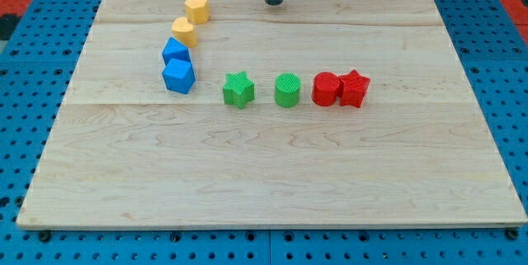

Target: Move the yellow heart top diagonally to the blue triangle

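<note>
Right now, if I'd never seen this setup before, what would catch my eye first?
Probably the bright blocks on the pale wooden board: two yellow blocks and two blue blocks run in a curved chain at the view's upper left. To their right, a green star, a green cylinder and two touching red blocks form a row. My tip stands at the top edge, right of the yellow pair, touching nothing.

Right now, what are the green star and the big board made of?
The green star looks like matte plastic: solid colour with fine ridged lines, maybe 3D-printed, though I can't be sure. The board looks like pale wood with a smooth finish: grain streaks and plank seams show. My tip sits near the view's top, away from the star.
</note>
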`<state>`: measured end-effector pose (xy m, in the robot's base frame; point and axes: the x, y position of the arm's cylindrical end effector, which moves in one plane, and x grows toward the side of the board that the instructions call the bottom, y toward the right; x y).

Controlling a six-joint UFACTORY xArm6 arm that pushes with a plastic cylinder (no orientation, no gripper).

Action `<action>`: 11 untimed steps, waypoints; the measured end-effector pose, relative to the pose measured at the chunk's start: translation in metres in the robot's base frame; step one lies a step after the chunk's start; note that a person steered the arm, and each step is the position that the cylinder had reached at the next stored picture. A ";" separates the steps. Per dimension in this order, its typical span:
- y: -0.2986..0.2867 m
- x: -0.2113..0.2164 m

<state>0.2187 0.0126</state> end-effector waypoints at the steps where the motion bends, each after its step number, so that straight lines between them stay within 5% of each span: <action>1: 0.004 0.003; 4: -0.003 0.034; 5: -0.021 0.078; 7: -0.152 0.088; 9: -0.207 0.134; 11: -0.200 0.092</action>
